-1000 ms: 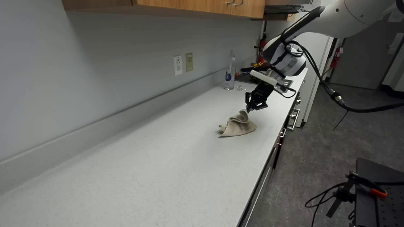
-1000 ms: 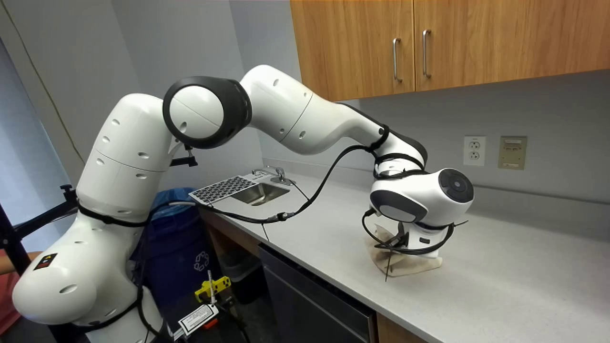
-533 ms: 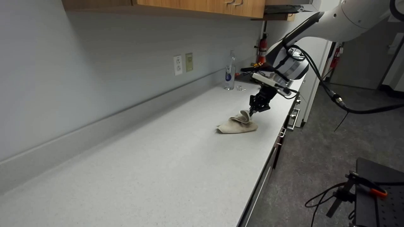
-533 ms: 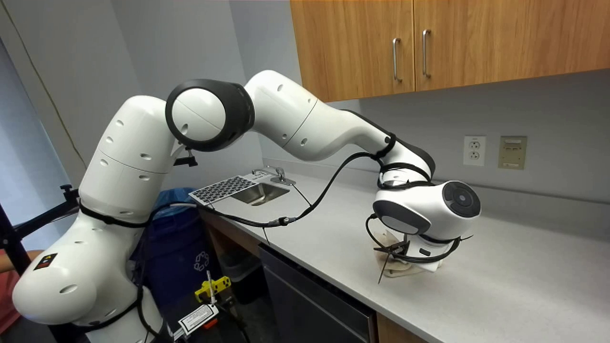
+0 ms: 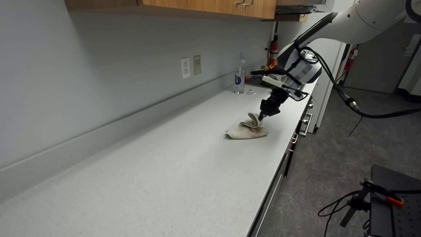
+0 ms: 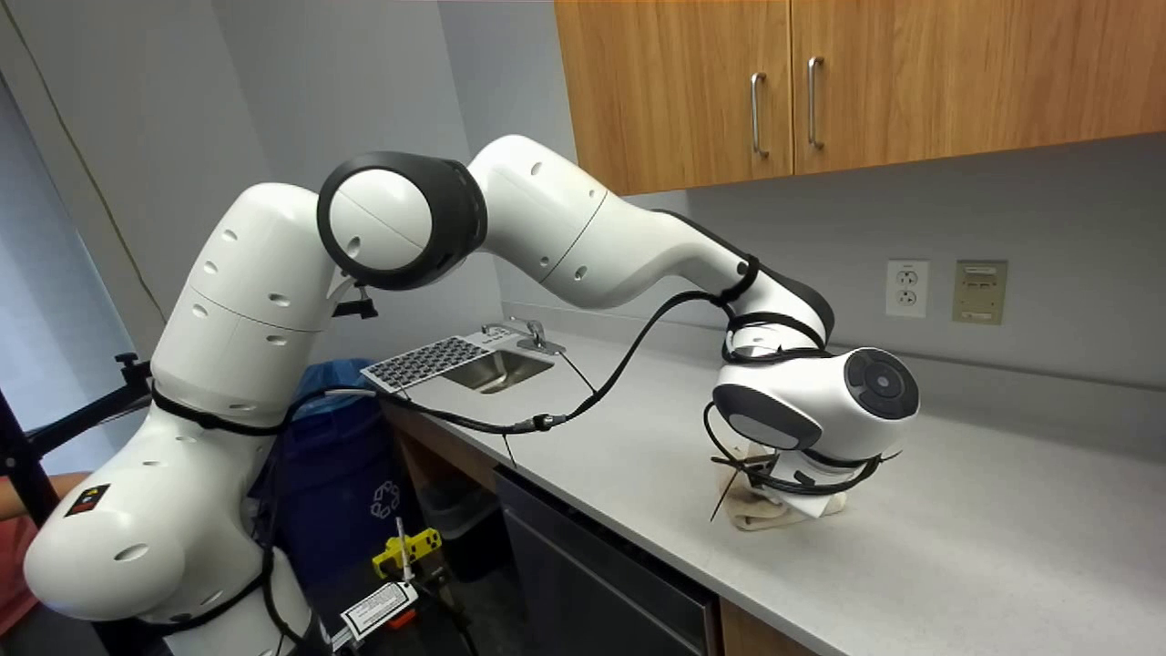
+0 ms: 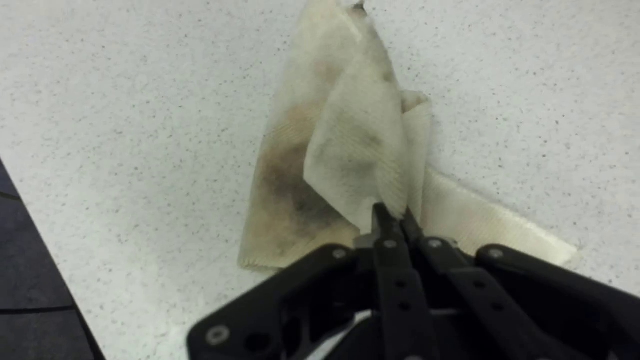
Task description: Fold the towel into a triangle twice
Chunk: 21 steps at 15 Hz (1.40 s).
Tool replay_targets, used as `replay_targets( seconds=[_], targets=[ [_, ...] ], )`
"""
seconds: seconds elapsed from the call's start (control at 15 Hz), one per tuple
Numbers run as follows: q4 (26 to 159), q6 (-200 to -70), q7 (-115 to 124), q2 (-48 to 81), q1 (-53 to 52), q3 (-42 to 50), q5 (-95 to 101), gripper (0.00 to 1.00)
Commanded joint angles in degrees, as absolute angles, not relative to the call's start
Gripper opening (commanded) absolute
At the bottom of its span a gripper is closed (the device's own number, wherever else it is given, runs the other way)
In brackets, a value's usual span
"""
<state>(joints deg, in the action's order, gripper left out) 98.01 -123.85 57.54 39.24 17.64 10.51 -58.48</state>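
Observation:
The cream towel [image 5: 246, 132] lies bunched on the white counter, one part curled up into a raised loop. My gripper [image 5: 260, 117] reaches down at a slant and is shut on that raised fold. Seen from the wrist, the towel [image 7: 355, 120] shows brown and grey stains, with a folded flap over its middle and another flap stretching right. A pinch of cloth runs between the fingertips of the gripper [image 7: 397, 215]. In an exterior view the arm's wrist hides the gripper and much of the towel [image 6: 761, 517].
A clear bottle [image 5: 239, 75] stands by the wall behind the gripper. The counter's front edge [image 5: 279, 171] runs close to the towel. Wooden cabinets [image 6: 674, 91] hang above, and a sink [image 6: 496, 369] is set in the counter's far part.
The gripper came lower with the fold, and the towel's near corner drew back across the counter. Over the last half second the gripper turned slightly, tilting the raised loop.

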Motion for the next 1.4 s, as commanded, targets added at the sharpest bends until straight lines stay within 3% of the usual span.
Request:
replay_targets(
  seconds=[0.0,0.4,0.47,0.67,1.13,1.33],
  targets=[
    [97.0,-125.8,59.8,39.7,17.6,10.6,-62.6,0.01],
    [95.1,-127.8,61.3,40.7,18.0,10.2,-66.9,0.01],
    [94.9,-128.1,60.7,40.7,17.9,10.2,-67.3,0.28],
    [94.1,-127.9,60.9,40.9,17.7,10.5,-67.4,0.43],
    [94.5,-133.0,62.3,39.7,16.0,12.1,-64.1,0.95],
    [94.9,-134.6,62.0,39.2,15.3,12.2,-62.6,1.00]
  ],
)
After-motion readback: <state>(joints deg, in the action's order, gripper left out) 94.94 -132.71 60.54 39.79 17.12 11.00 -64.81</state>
